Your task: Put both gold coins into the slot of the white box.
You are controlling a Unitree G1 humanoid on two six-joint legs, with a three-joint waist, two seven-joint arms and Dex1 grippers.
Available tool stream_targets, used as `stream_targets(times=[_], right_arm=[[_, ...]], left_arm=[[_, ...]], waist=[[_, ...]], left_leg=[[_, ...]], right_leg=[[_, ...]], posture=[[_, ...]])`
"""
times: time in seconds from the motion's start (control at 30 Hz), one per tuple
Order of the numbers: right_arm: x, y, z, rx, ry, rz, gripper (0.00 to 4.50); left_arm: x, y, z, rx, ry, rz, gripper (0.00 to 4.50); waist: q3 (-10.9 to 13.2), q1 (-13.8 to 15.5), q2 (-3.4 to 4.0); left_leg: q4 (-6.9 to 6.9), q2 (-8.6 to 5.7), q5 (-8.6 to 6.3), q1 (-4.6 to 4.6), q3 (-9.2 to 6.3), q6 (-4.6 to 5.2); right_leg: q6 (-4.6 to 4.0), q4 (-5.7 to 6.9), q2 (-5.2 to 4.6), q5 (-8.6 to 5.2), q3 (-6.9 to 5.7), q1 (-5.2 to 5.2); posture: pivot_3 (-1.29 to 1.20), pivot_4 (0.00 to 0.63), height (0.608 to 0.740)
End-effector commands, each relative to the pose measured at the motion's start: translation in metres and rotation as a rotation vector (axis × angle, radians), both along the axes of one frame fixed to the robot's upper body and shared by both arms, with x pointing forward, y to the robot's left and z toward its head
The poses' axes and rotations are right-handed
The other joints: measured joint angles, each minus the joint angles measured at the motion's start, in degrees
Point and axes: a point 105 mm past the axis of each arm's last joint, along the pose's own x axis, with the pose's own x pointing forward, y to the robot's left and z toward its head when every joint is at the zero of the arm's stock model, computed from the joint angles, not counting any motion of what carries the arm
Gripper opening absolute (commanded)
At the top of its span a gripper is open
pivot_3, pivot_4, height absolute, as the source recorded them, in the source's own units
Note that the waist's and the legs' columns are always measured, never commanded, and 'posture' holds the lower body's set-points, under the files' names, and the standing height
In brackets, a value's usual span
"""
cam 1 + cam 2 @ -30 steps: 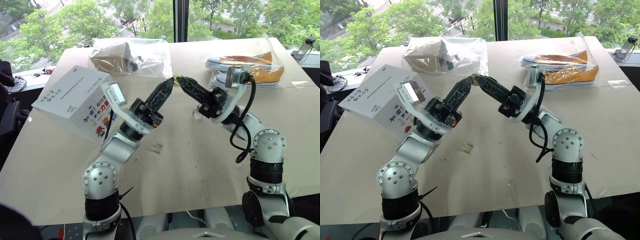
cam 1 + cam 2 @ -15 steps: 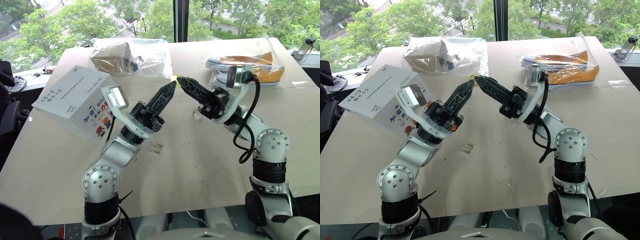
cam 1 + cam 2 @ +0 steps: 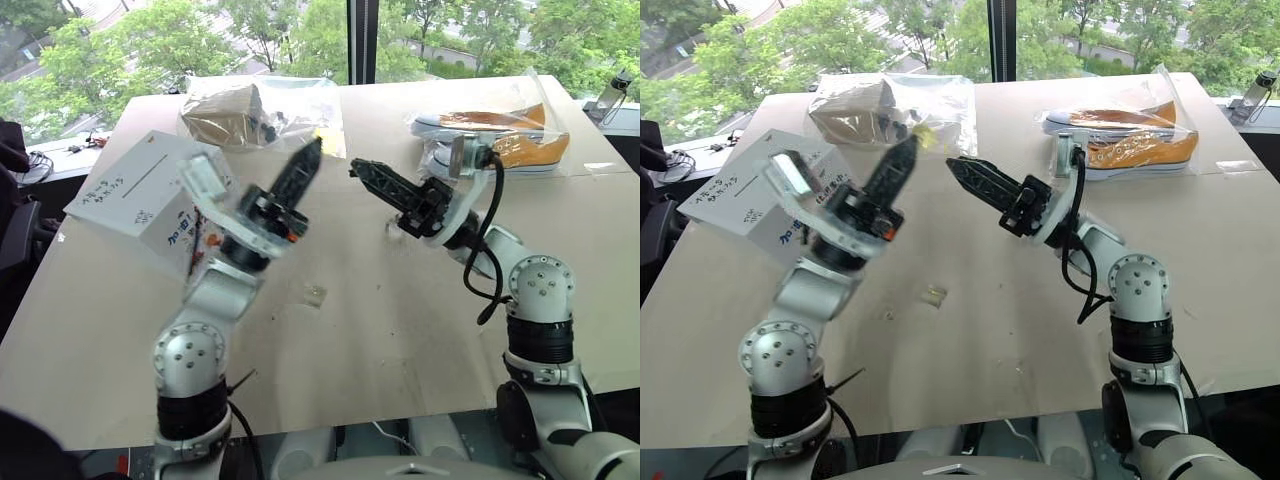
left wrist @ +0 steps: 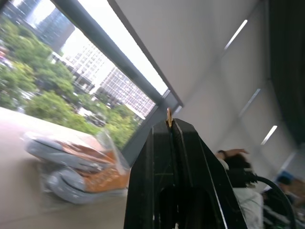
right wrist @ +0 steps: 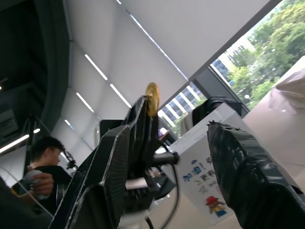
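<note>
A gold coin (image 4: 168, 117), a thin flat yellow disc seen edge-on in the left wrist view, is pinched at the very tip of the left gripper (image 3: 313, 144), whose two ribbed black jaws are pressed together on it, raised above the pale desk (image 3: 400, 330). Opposite, the right gripper (image 3: 357, 166) points toward it with a clear gap between the two; the right wrist view shows its textured black jaws spread apart with nothing between them, and the coin-bearing tip of the other gripper framed in the gap. The white box (image 3: 140, 195), a matte cardboard cube with cartoon figures and red and blue lettering on its side, sits at the desk's left edge, its upper face tilted; the slot (image 3: 143, 180) runs as a thin dark line across that plain face. The raised coin is well apart from the slot, to its right. At the far side of the desk lie a brown box wrapped in crinkled clear plastic (image 3: 262, 112) and a pair of orange shoes in a glossy clear bag (image 3: 500, 135). A small clear plastic piece (image 3: 314, 294) rests on the desk between the arms.
</note>
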Motion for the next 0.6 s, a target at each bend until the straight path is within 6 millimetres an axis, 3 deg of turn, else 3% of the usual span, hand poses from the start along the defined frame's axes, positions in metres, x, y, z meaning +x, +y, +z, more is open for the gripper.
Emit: stream_targets(times=[0.03,0.13,0.2,0.43,0.6], right_arm=[[0.002,-0.009,0.011,-0.084,-0.178,-0.063,2.85],[0.0,-0.008,0.019,-0.207,-0.441,-0.093,2.85],[-0.002,-0.004,0.025,-0.258,-0.561,-0.09,2.85],[-0.005,0.009,0.042,-0.306,-0.735,-0.084,2.85],[-0.005,0.013,0.041,-0.311,-0.748,-0.074,2.85]], left_arm=[[0.003,0.032,0.024,0.076,-0.06,0.23,0.0],[0.019,0.065,0.019,0.419,0.016,0.527,0.0],[0.017,0.079,0.026,0.546,0.007,0.62,0.0],[0.002,0.131,0.043,0.803,0.066,0.756,0.0],[-0.004,0.154,0.038,0.895,0.149,0.751,0.0]], waist=[[0.0,0.07,-0.01],[0.02,-0.19,-0.03],[0.02,-0.49,-0.02],[0.06,-1.0,-0.04],[0.08,-1.14,-0.02]], left_leg=[[0.0,0.0,0.0,-0.01,0.01,0.0],[-0.01,-0.01,0.0,-0.05,0.04,0.0],[-0.12,0.0,0.0,-0.01,0.11,0.0],[-0.23,0.04,0.0,-0.11,0.06,-0.01],[-0.28,0.05,0.0,-0.12,0.03,-0.01]], right_leg=[[0.0,0.0,-0.01,0.0,0.0,0.0],[0.01,0.01,0.01,0.0,0.03,-0.07],[0.01,0.03,0.09,0.0,0.12,-0.14],[0.0,-0.1,0.06,0.0,0.1,-0.24],[0.0,-0.07,0.06,-0.01,0.08,-0.29]], posture=[[0.0,0.15,0.74],[0.0,0.15,0.74],[0.0,0.15,0.74],[0.0,0.15,0.74],[0.0,0.15,0.74]])
